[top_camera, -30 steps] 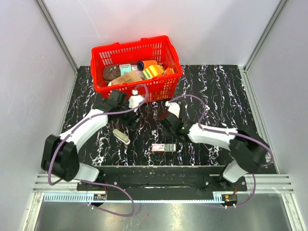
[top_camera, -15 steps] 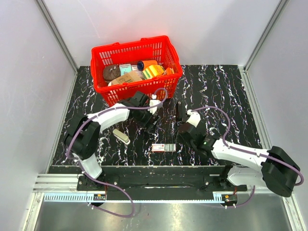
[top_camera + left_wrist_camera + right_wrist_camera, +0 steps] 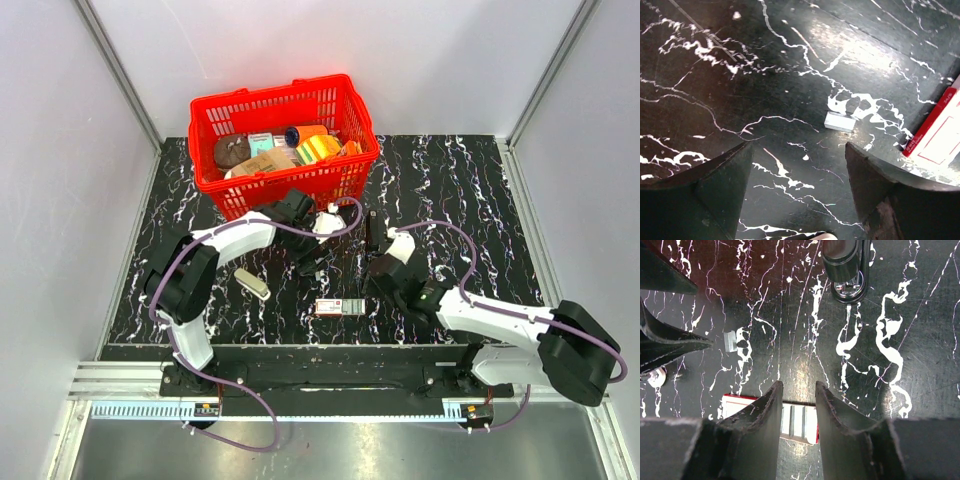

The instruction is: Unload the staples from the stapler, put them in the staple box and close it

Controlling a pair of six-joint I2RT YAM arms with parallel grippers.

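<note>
The black stapler (image 3: 370, 230) lies on the dark marble table and shows at the top of the right wrist view (image 3: 845, 267). A small silver strip of staples (image 3: 839, 121) lies loose on the table and also shows in the right wrist view (image 3: 730, 340). My left gripper (image 3: 312, 258) hovers open and empty just short of the strip (image 3: 797, 200). My right gripper (image 3: 375, 283) is open with a narrow gap and empty (image 3: 796, 390). It hangs over the right end of the red and white staple box (image 3: 800, 421).
A red basket (image 3: 345, 172) full of mixed goods stands at the back, close behind the left arm. The staple box (image 3: 340, 306) lies near the front edge. A beige oblong item (image 3: 252, 283) lies to the left. The left gripper's fingers (image 3: 665, 342) reach into the right wrist view.
The left gripper has moved a little to the right and down toward the table. The right gripper has moved right and toward the front, away from the stapler and over the staple box.
</note>
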